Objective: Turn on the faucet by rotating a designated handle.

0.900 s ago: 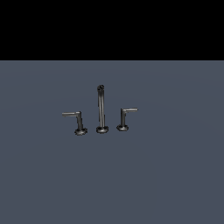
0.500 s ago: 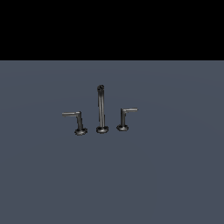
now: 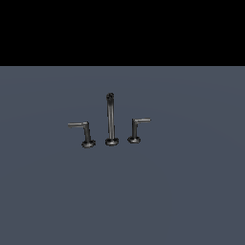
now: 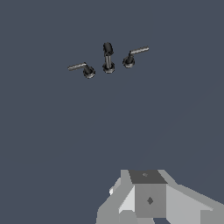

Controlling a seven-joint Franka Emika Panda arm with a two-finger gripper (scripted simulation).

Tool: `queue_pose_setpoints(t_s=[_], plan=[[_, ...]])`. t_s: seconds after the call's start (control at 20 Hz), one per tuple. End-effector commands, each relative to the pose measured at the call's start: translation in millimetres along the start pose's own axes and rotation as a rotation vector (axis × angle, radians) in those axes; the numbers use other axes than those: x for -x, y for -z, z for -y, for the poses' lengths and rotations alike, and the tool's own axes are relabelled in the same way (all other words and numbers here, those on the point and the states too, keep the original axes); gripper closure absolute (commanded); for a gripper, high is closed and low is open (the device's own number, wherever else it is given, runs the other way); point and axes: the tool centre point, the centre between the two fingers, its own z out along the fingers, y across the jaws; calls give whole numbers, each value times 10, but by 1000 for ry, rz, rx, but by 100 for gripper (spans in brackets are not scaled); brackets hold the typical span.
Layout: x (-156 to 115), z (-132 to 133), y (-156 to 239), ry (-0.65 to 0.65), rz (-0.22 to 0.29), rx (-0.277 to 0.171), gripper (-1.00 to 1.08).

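Nearest in the wrist view is a blocky grey and white part of the arm's hand, with a dark square panel on top; the fingertips of the claw (image 4: 148, 205) cannot be picked out there, so whether it stands wide or narrow cannot be told, and it holds nothing that shows. The arm does not appear in the exterior view at all. Beyond it lies a long bare stretch of the flat blue-grey tabletop (image 3: 122, 201), and well apart from the claw stands the faucet (image 3: 111, 125), a small dark metal set of three pieces in a row, each on its own round base. In the exterior view the tall thin spout (image 3: 110, 117) rises upright in the middle. On the exterior view's right, just beside the spout, stands the handle (image 3: 136, 129), a short post with its lever pointing away from the spout toward that same side. On the exterior view's left stands the other handle (image 3: 83, 133), its longer lever reaching out to the left. Behind the tabletop the background is plain black.
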Motion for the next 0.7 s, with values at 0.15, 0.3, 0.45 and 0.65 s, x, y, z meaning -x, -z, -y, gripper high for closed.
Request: queue_pose_setpoints(t_s=[0.15, 0.3, 0.45, 0.65], plan=[[-287, 113, -331, -121, -2, -2, 108], [-478, 167, -538, -197, -3, -4, 108], [-678, 207, -748, -274, -5, -5, 108], [-941, 235, -1018, -373, -7, -7, 108]])
